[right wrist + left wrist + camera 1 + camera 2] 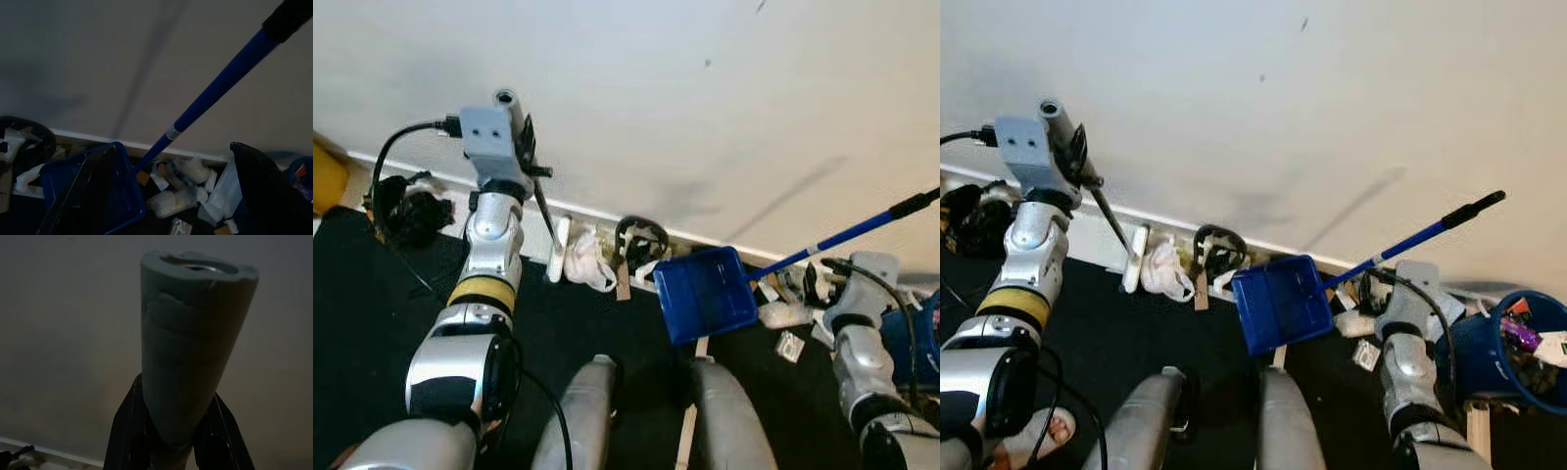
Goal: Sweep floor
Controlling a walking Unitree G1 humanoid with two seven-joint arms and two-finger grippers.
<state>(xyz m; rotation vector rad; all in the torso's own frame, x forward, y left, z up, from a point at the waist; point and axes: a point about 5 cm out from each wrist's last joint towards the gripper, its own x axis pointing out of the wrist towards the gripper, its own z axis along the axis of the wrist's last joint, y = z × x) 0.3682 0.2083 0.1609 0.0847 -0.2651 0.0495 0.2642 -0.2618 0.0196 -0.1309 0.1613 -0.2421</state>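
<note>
Our left gripper (pixel 168 431), upper left, clamps the broom handle (pixel 188 342); our right gripper's (pixel 818 284) grip we cannot tell. The blue dustpan (pixel 707 292) sits mid-frame beside wall-side litter (pixel 587 257); a careless stroke might scatter it.

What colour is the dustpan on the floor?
Blue, with a blue handle ending in black; the dustpan shows best in the left eye view.

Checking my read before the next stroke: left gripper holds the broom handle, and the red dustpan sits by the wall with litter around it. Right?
One slip: the dustpan is blue, not red, as the left eye view shows. The rest stands: the left gripper holds the broom handle, and litter lies along the wall.
</note>
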